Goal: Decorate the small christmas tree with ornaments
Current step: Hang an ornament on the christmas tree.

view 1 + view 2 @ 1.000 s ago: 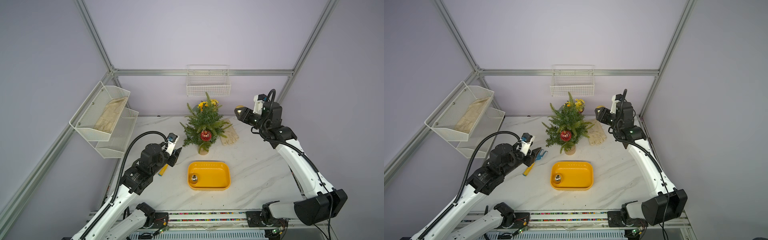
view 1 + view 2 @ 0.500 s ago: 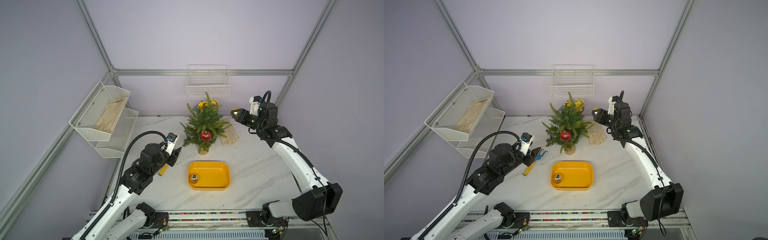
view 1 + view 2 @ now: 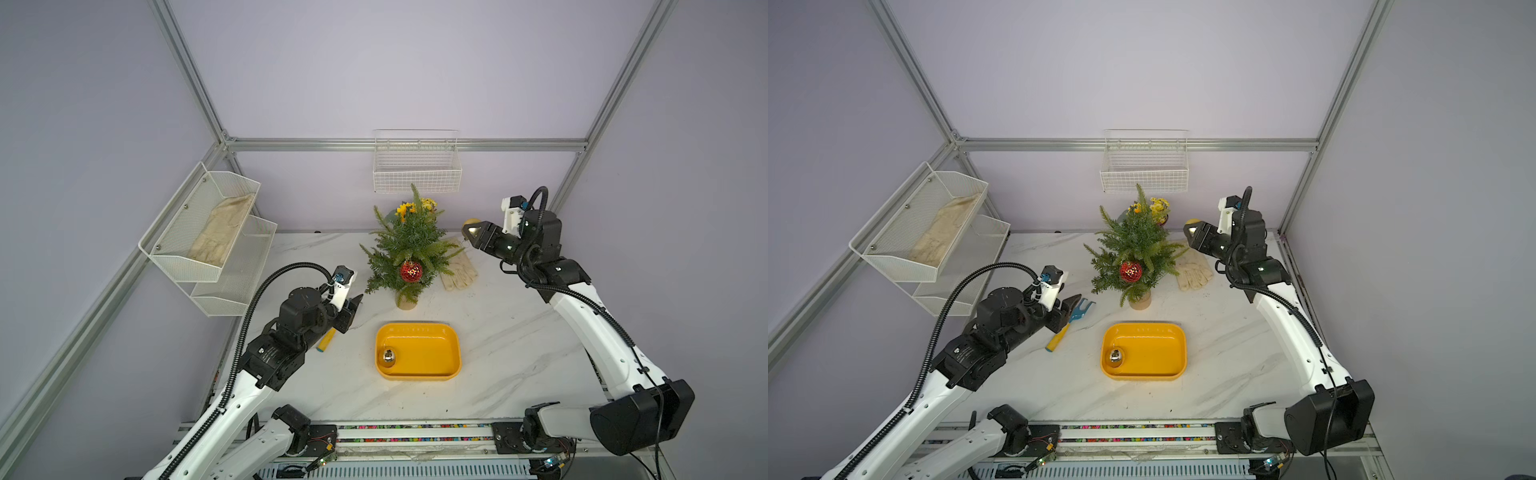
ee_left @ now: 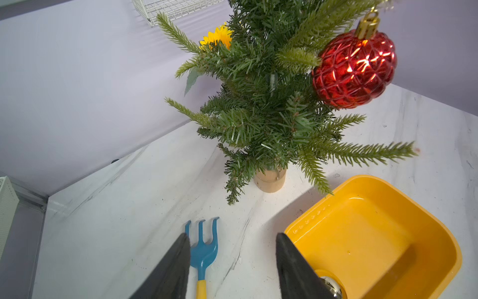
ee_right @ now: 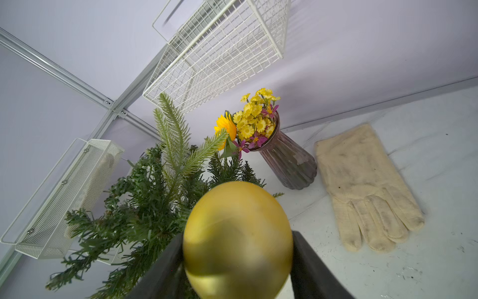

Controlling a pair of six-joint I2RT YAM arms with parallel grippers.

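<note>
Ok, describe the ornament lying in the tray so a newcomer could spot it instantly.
Find the small christmas tree mid-table; directly in front of it sits a yellow tray. At the tray's left end lies one silver bauble. Unlike the red bauble hanging on the tree and the matte gold bauble in the right pincer, it is mirror-shiny.

Your top views hang high above the near edge, facing down and back over the whole table (image 3: 332, 245). Left wrist sits well above the table, in front of the tree (image 4: 258, 103); right wrist looks across its top, and both share that tree with the top views.
</note>
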